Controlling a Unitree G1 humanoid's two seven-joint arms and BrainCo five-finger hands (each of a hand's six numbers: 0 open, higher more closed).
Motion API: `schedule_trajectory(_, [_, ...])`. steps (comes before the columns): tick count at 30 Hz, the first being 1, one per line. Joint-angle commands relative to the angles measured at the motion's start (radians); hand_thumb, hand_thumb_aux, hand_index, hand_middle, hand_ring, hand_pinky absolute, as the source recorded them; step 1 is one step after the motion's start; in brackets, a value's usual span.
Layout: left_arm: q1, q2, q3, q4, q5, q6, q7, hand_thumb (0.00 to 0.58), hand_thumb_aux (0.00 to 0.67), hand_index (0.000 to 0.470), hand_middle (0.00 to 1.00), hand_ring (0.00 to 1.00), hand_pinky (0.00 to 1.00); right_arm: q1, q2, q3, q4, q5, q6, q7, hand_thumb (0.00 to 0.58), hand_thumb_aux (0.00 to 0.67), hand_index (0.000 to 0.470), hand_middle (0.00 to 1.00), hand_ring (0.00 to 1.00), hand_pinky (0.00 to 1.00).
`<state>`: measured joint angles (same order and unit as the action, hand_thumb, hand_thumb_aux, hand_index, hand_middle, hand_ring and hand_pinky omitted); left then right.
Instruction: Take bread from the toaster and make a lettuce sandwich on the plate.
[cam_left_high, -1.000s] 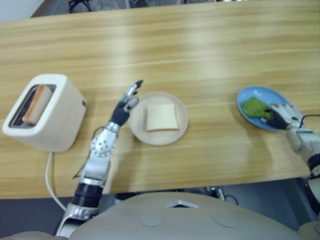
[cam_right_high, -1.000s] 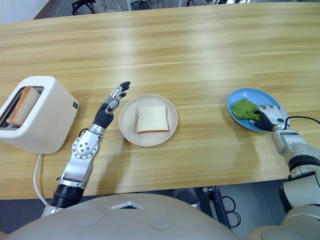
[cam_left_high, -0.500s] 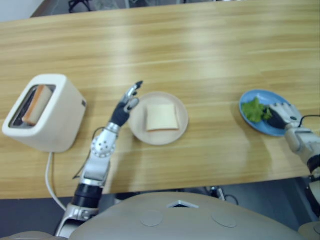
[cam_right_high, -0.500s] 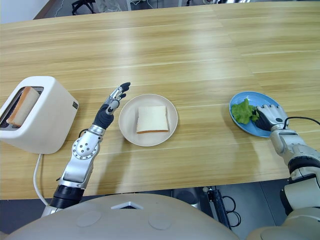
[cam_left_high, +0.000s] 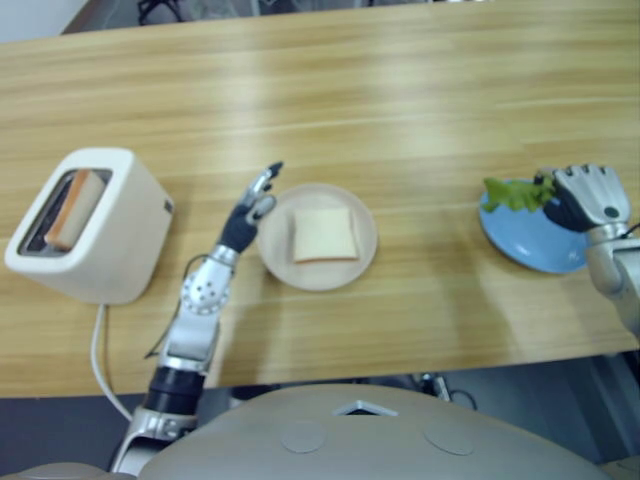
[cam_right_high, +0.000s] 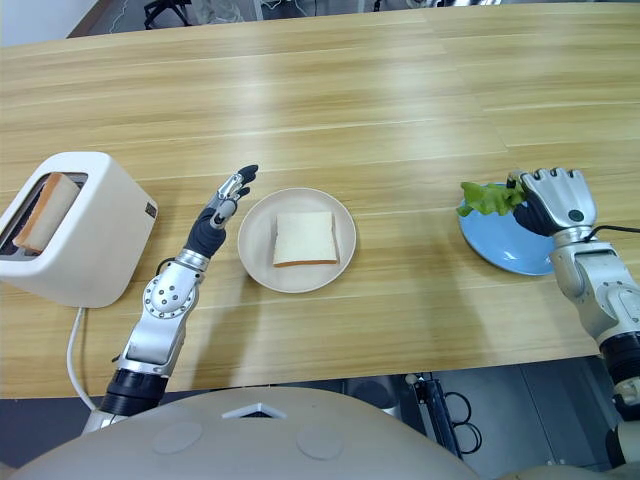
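A slice of white bread (cam_right_high: 305, 239) lies flat on the beige plate (cam_right_high: 258, 266) in the middle of the table. At the left stands the white toaster (cam_right_high: 90, 245) with another slice of bread (cam_right_high: 42, 225) upright in its slot. My left hand (cam_right_high: 225, 205) hangs open just left of the plate, fingers stretched and touching nothing. At the right, my right hand (cam_right_high: 558, 198) is shut on a green lettuce leaf (cam_right_high: 486, 198), held a little above the left rim of the blue plate (cam_right_high: 510, 250).
A white cord (cam_right_high: 76, 352) runs from the toaster down over the table's front edge. Bare wood stretches between the two plates and across the far half of the table.
My right hand closed on the lettuce and lifted it off the blue plate, up and slightly away from me. The left arm stayed still.
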<state>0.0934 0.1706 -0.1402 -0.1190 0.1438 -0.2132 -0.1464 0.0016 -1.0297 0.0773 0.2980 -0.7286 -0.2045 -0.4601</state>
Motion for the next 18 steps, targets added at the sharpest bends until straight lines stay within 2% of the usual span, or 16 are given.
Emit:
schedule_trajectory(1, [-0.005, -0.002, 0.012, 0.032, -0.004, -0.007, 0.01, 0.0, 0.0, 0.0, 0.0, 0.0, 0.0, 0.018, 0.032, -0.034, -0.18, -0.022, 0.044, 0.064, 0.58, 0.67, 0.46, 1.0, 1.0, 1.0])
schedule_trajectory(4, [-0.016, -0.006, 0.027, 0.053, -0.014, -0.016, 0.021, 0.0, 0.0, 0.0, 0.0, 0.0, 0.0, -0.005, 0.082, -0.027, -0.287, -0.041, 0.063, 0.109, 0.58, 0.67, 0.46, 1.0, 1.0, 1.0])
schedule_trajectory(8, [-0.041, -0.011, 0.072, 0.081, -0.048, -0.019, 0.037, 0.0, 0.0, 0.0, 0.0, 0.0, 0.0, -0.092, 0.214, 0.065, -0.36, -0.081, 0.051, 0.173, 0.58, 0.67, 0.46, 1.0, 1.0, 1.0])
schedule_trajectory(12, [-0.069, -0.004, 0.102, 0.108, -0.061, -0.025, 0.047, 0.0, 0.0, 0.0, 0.0, 0.0, 0.0, -0.178, 0.345, 0.163, -0.313, -0.125, 0.029, 0.2, 0.58, 0.67, 0.46, 1.0, 1.0, 1.0])
schedule_trajectory(18, [-0.09, -0.007, 0.12, 0.128, -0.065, -0.033, 0.05, 0.0, 0.0, 0.0, 0.0, 0.0, 0.0, -0.293, 0.495, 0.319, -0.118, -0.19, -0.022, 0.21, 0.58, 0.67, 0.46, 1.0, 1.0, 1.0])
